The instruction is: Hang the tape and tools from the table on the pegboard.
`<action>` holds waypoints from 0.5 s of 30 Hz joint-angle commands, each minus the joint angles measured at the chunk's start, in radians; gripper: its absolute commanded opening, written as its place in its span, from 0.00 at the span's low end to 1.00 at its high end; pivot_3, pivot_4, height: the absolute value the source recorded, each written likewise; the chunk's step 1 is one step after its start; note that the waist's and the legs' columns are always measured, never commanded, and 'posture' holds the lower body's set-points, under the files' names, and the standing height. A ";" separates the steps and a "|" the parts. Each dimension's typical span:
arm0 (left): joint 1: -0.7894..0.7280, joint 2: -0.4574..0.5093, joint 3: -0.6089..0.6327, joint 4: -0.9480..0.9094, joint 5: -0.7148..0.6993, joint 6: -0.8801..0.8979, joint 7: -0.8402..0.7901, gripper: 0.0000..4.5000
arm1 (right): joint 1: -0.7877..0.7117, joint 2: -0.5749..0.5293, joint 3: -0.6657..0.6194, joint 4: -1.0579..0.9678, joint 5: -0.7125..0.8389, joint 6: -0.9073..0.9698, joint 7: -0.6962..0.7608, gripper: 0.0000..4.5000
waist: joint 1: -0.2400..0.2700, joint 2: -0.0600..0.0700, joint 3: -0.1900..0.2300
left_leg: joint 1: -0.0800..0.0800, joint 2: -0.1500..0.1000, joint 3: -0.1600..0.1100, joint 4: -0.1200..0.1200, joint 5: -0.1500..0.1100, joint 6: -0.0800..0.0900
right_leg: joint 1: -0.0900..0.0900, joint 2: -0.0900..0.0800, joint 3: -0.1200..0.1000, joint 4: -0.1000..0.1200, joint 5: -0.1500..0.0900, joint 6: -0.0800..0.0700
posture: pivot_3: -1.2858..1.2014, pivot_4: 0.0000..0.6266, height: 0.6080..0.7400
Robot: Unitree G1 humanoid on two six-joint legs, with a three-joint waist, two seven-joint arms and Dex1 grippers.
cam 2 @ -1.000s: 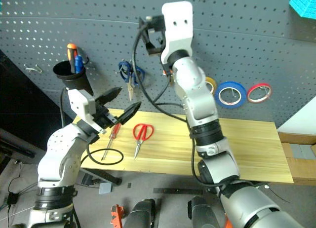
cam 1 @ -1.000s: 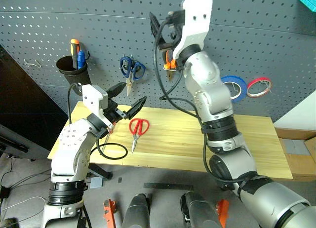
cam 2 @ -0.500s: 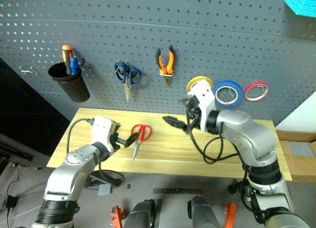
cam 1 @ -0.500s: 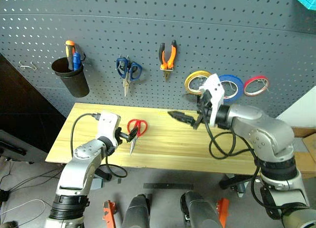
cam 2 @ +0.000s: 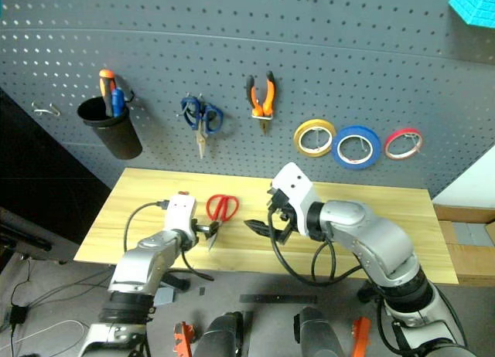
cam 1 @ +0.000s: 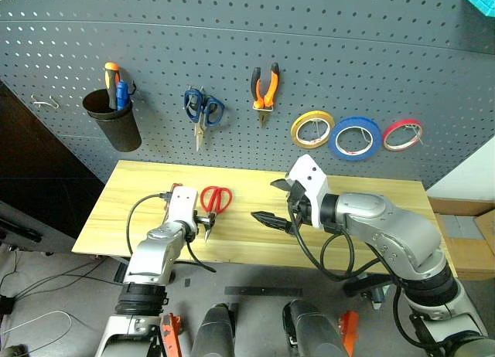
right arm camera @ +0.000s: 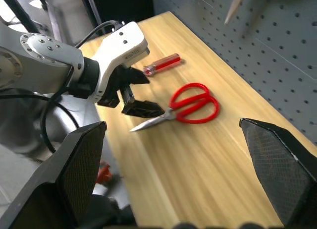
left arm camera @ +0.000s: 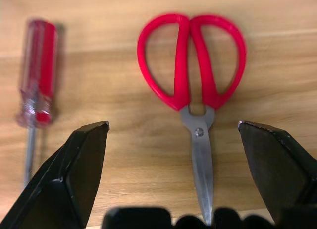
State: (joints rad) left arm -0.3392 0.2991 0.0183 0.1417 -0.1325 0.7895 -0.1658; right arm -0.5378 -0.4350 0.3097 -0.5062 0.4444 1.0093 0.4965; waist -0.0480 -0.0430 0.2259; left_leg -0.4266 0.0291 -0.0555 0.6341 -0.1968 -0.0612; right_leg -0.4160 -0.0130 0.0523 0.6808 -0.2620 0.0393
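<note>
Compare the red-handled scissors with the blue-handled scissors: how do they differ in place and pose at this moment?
The red-handled scissors lie flat on the table, blades pointing toward the robot; the blue-handled scissors hang on the pegboard, blades pointing down. The red pair sits between the fingers of the open left gripper, ungripped; nothing is near the blue pair. Handle colours differ, red against blue. Both pairs have their blades closed.

Workshop: dark grey pegboard (cam 1: 402,56) across far wall, hung with pliers (cam 1: 264,88), scissors, tape rolls; light wooden table (cam 1: 371,198) in front.
</note>
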 commanded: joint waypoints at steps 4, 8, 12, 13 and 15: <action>-0.071 -0.020 -0.011 0.106 0.033 -0.011 0.015 1.00 | -0.023 -0.015 0.049 -0.028 -0.041 -0.027 0.023 1.00 | -0.004 0.000 0.000 | 0.000 0.000 -0.001 -0.001 0.000 0.000 | 0.000 0.000 -0.002 0.000 0.000 0.000 | 0.49 0.34 1.00; -0.101 -0.020 -0.003 0.171 0.040 -0.023 0.013 1.00 | -0.041 -0.008 0.052 -0.017 -0.064 -0.025 0.016 1.00 | -0.010 0.000 0.000 | 0.000 0.000 -0.002 -0.001 0.000 0.000 | 0.001 0.000 -0.002 0.000 0.000 0.000 | 0.48 0.35 1.00; -0.112 -0.031 0.000 0.194 0.036 -0.028 0.010 1.00 | -0.041 -0.014 0.061 -0.019 -0.082 -0.023 0.022 1.00 | -0.010 0.000 0.000 | 0.000 0.000 -0.002 -0.001 0.000 0.000 | 0.001 -0.001 -0.003 0.000 0.000 0.000 | 0.48 0.35 1.00; -0.112 -0.035 0.000 0.197 0.035 -0.030 0.009 1.00 | -0.041 -0.014 0.062 -0.019 -0.085 -0.022 0.022 1.00 | -0.010 0.000 0.000 | 0.000 0.000 -0.002 -0.001 0.000 0.000 | 0.001 -0.001 -0.003 -0.001 0.000 0.000 | 0.48 0.36 1.00; -0.113 -0.041 0.003 0.200 0.037 -0.034 0.013 0.92 | -0.041 -0.012 0.060 -0.021 -0.089 -0.020 0.021 1.00 | -0.011 0.000 0.000 | 0.000 0.000 -0.002 -0.002 0.000 0.000 | 0.001 -0.001 -0.003 -0.001 0.000 0.000 | 0.48 0.36 1.00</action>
State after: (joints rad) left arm -0.4381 0.2646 0.0118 0.3523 -0.0983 0.7731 -0.1554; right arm -0.5691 -0.4471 0.3765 -0.5030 0.3622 1.0063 0.5158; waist -0.0585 -0.0426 0.2263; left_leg -0.4266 0.0289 -0.0577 0.6323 -0.1968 -0.0612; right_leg -0.4152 -0.0139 0.0494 0.6800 -0.2623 0.0397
